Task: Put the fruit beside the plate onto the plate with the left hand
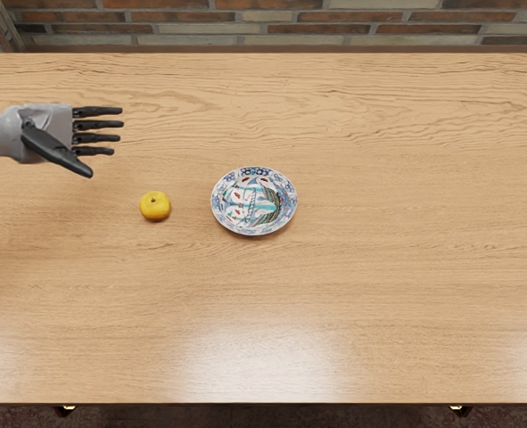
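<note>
A small yellow fruit [155, 205] lies on the wooden table, just left of a round patterned plate [254, 201] with a blue rim. Fruit and plate are apart by a small gap. My left hand [89, 141] reaches in from the left edge, hovering up and to the left of the fruit. Its fingers [101, 126] are stretched out straight toward the right and the thumb points down-right. It holds nothing. The plate has nothing on it.
The wooden table [379, 294] fills the view, its front edge near the bottom. A brick wall [272, 22] runs behind the far edge.
</note>
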You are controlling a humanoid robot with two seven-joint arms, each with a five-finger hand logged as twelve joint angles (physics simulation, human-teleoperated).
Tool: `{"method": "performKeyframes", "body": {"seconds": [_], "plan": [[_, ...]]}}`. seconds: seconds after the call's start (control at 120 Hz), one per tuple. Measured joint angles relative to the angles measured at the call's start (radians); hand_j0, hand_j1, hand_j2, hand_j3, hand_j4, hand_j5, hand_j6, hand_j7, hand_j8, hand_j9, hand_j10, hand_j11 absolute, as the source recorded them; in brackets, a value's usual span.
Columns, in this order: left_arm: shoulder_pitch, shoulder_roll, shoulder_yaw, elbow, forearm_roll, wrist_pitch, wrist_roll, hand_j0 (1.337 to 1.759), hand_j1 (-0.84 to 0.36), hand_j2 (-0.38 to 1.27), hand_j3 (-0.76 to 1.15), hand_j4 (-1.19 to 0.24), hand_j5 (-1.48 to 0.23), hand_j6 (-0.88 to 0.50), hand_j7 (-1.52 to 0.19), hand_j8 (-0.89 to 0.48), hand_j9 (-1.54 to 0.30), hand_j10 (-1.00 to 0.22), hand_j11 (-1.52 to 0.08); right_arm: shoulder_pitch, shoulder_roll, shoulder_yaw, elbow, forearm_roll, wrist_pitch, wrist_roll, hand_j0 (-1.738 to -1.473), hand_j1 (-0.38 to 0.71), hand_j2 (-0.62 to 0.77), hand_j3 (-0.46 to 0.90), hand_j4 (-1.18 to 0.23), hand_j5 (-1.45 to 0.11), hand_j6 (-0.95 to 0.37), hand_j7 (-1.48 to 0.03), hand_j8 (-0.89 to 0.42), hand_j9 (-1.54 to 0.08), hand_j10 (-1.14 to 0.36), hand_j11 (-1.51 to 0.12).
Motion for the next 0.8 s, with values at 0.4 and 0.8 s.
{"method": "performKeyframes", "body": {"seconds": [0.4, 0.8], "plan": [[-0.029, -0.063, 0.005, 0.001, 0.445, 0.077, 0.031, 1.658, 0.35, 0.00, 0.00, 0.00, 0.00, 0.00, 0.00, 0.00, 0.00, 0.00, 0.00, -0.018, 0.000, 0.001, -0.007, 0.000, 0.000, 0.000, -1.658, -0.33, 0.00, 0.00, -0.02, -0.02, -0.02, -0.02, -0.02, -0.02, -0.02, -0.02], [-0.110, -0.198, 0.280, -0.097, 0.611, 0.706, 0.015, 1.658, 0.35, 0.00, 0.00, 0.00, 0.00, 0.00, 0.00, 0.00, 0.00, 0.00, 0.00, -0.018, 0.000, 0.001, -0.007, 0.000, 0.000, 0.000, -1.658, -0.33, 0.00, 0.00, -0.02, -0.02, -0.02, -0.02, -0.02, -0.02, -0.02, -0.02]]}}
